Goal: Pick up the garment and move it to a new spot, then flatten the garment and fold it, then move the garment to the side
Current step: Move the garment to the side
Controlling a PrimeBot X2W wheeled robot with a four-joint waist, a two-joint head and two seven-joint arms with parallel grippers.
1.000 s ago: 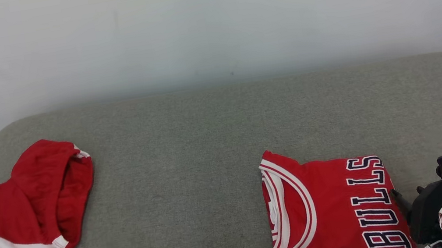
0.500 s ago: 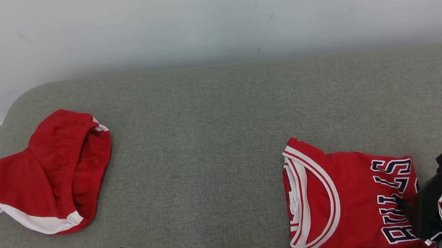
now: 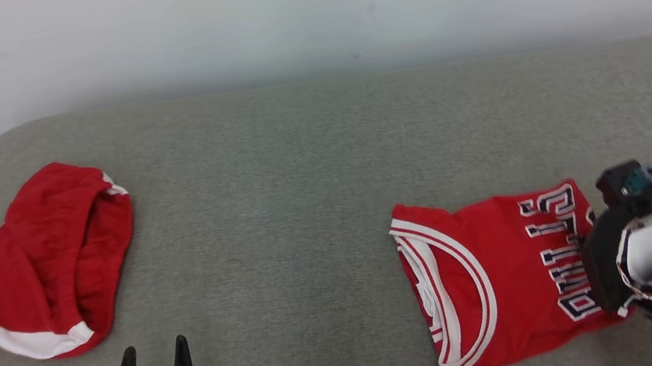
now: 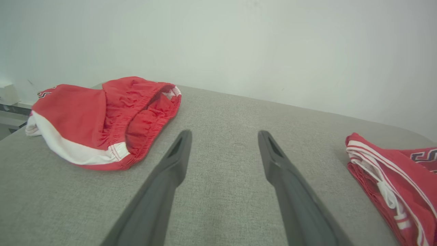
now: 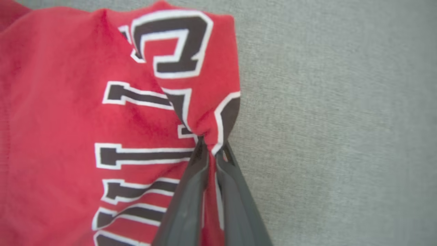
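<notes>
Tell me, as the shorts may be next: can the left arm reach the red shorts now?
Probably yes: the left end effector stands open and empty, with bare grey cushion between it and the shorts.

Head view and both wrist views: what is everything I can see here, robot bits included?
folded red fabric jersey with dark lettering: one, red with white trim, right side of the grey surface.
crumpled red fabric shorts: one, red with white trim, left end of the surface.
grey padded fabric surface: one, grey, under both garments.
plain wall: one, off-white, behind the surface.
left hand: one, dark fingers apart, low left, holding nothing.
right hand: one, dark fingers shut on the jersey's lettered edge, at right.
</notes>
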